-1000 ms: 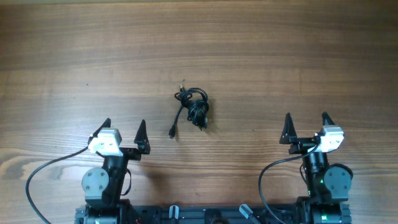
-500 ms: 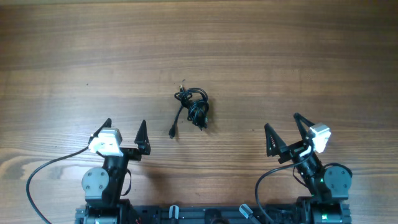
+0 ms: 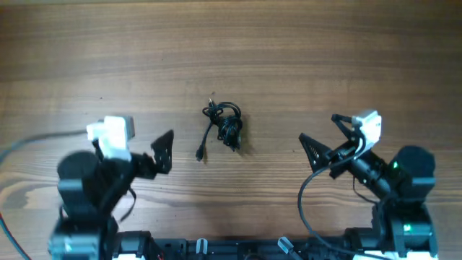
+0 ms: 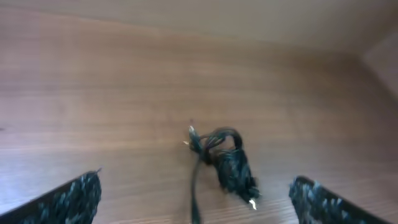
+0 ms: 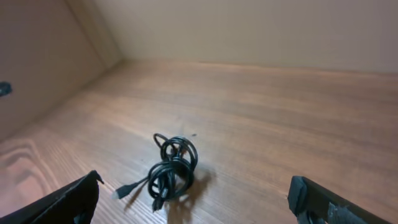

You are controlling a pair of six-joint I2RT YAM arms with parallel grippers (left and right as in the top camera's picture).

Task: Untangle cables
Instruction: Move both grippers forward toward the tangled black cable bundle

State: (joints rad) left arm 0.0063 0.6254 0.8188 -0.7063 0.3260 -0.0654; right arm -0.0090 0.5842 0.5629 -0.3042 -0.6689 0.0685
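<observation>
Right tool (image 3: 317,128) turned, cables (image 3: 227,126) knotted (plug (image 3: 200,154) overhead)

The counter (image 3: 289,50) is brown wood, its grain running left to right across nearly all of the overhead view. In the right wrist view a plain beige wall (image 5: 249,31) spans the top of the frame and meets a darker side panel (image 5: 37,62) at the upper left.
</observation>
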